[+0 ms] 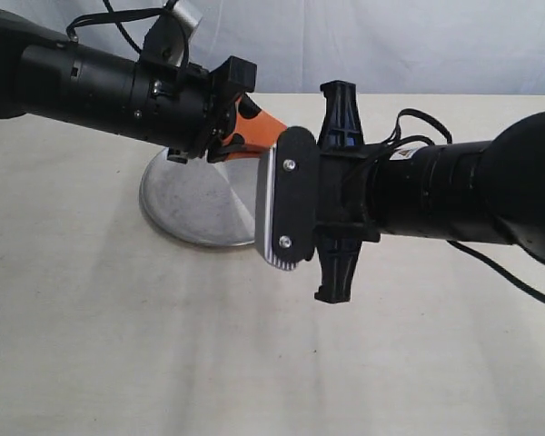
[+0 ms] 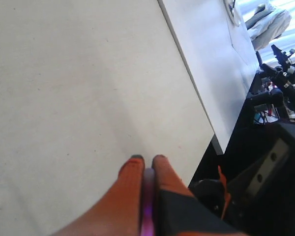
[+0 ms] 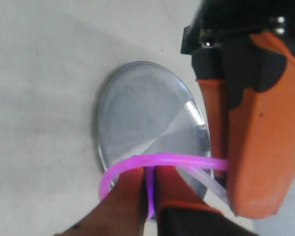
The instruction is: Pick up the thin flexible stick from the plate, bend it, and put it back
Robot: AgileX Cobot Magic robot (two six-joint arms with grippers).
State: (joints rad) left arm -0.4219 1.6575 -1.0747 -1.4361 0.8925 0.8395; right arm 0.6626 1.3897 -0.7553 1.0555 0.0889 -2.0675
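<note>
Stick [image 3: 162, 159] arched, pinched in right gripper [image 3: 148, 178].

Arms reach inward, wrists close — left gripper [image 2: 147, 158] clamped on the thin flexible stick [image 3: 157, 160]; right gripper [image 3: 147, 172] likewise.

plate [image 1: 193, 207]: round shiny steel, sitting flat on the desk [image 1: 118, 363] | stick [image 3: 157, 160]: skinny, bright pink, bent into a tight arc over the plate's edge, pinched by left pincer [image 2: 148, 164] and right pincer [image 3: 150, 179]
</note>
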